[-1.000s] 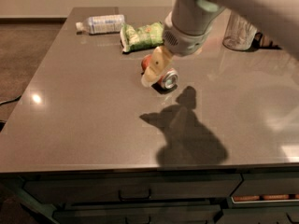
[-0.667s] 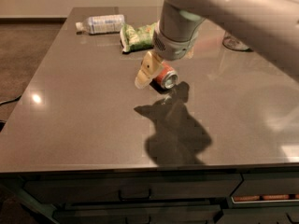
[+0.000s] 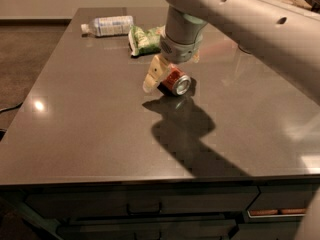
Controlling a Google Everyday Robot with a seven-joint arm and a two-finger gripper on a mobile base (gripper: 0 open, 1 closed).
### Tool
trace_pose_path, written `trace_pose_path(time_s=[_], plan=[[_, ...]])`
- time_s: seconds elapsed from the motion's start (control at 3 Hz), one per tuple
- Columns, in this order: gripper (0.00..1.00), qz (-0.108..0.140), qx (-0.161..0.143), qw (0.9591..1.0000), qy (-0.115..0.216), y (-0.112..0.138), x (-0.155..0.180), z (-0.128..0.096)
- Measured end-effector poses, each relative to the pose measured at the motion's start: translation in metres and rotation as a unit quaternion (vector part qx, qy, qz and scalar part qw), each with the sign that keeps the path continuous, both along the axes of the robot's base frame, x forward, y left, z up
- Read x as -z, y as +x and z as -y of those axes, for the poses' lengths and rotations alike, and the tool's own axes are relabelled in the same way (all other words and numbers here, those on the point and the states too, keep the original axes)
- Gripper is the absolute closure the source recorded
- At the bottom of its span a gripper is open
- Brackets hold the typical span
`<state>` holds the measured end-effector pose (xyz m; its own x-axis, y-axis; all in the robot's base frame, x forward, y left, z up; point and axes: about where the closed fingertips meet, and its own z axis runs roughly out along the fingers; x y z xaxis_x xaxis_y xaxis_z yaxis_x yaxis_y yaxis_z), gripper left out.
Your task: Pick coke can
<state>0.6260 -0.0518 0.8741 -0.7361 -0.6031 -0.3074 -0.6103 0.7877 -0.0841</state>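
Observation:
The coke can [image 3: 175, 82], red with a silver end facing me, lies on its side on the grey table [image 3: 90, 134], right of centre toward the back. My gripper [image 3: 164, 84] has come down onto it from above, under the grey-white arm [image 3: 240, 19]. One cream finger [image 3: 152, 77] slants down against the can's left side and its tip is close to the table. The other finger is hidden behind the can and wrist. The jaws look spread around the can, which rests on the table.
A green snack bag [image 3: 144, 39] lies just behind the can. A clear plastic bottle [image 3: 109, 25] lies on its side at the back left. The arm's dark shadow [image 3: 185, 134] falls in front of the can. Drawers [image 3: 140, 204] run under the front edge.
The arm has swung left and lower over the can. The visible finger has moved to the can's left side. The can has stayed where it was.

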Motion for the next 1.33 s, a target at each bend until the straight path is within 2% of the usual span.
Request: trace_pose_path(time_s=[0.33,0.67,1.33], plan=[[0.0,-0.009,-0.003,0.9999,-0.004,0.011,0.007,-0.006],[0.18,-0.014,0.0,0.9998,-0.011,0.017,0.009,-0.006],[0.65,-0.035,-0.016,0.999,-0.022,0.022,0.007,-0.003]])
